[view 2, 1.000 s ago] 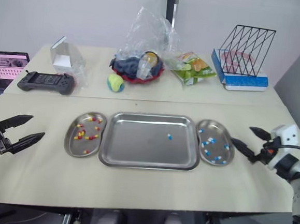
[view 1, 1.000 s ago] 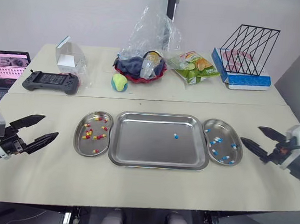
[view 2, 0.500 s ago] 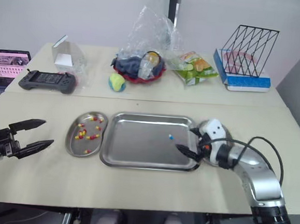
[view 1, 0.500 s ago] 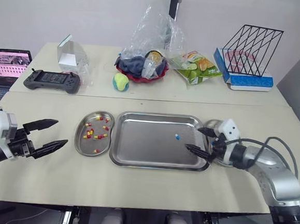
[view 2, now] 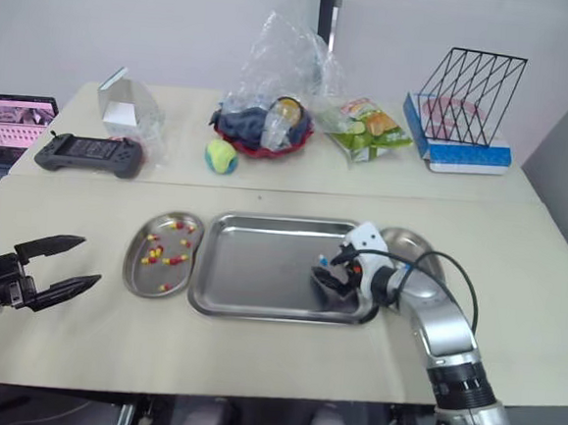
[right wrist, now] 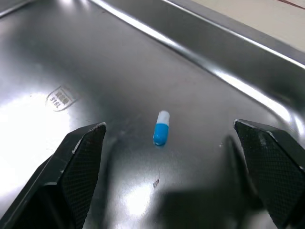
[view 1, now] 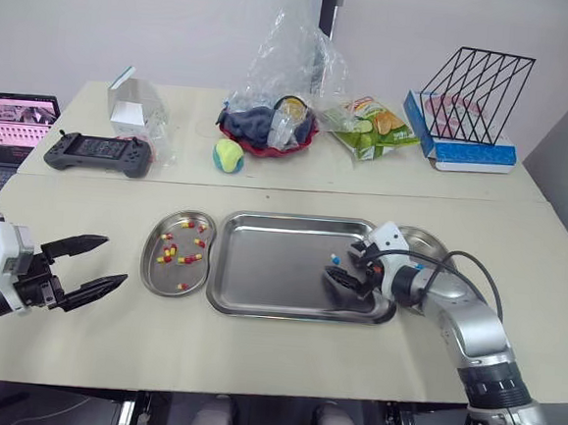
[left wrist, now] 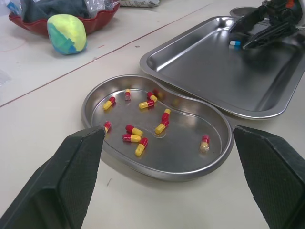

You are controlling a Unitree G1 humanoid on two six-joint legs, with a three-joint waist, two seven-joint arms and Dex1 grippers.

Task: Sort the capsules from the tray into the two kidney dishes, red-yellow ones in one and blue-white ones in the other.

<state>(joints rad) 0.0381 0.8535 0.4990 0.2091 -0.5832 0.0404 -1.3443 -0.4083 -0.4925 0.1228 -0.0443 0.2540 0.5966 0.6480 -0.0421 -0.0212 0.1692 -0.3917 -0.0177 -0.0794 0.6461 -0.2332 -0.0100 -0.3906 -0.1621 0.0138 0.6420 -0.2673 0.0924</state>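
1. Head views: a beige tabletop [view 1: 253,358] stands before a pale wall. At the back are a handheld console [view 1: 98,153], a ball [view 1: 227,155] and a black wire rack [view 1: 476,82].
2. A steel tray [view 1: 256,312] lies between two kidney dishes. The left dish [view 1: 145,261] holds the red-yellow capsules [view 1: 174,254]. The right dish [view 1: 429,246] is partly hidden behind the right arm.
3. One blue-white capsule [view 1: 334,259] lies on the tray floor, toward its right side. The right pincer [view 1: 339,266] is low over the tray with its fingers spread on either side of that capsule.
4. The left pincer [view 1: 117,260] hangs above the bare tabletop just left of the left dish, fingers wide and holding nothing.
5. Left wrist view: both black fingers [left wrist: 76,176] frame the left dish, with about ten red-yellow capsules scattered in it. Beyond it, the other pincer sits in the tray beside the blue-white capsule.
6. Right wrist view: the capsule lies on bare steel between the two wide-set fingers [right wrist: 71,176], touching neither.
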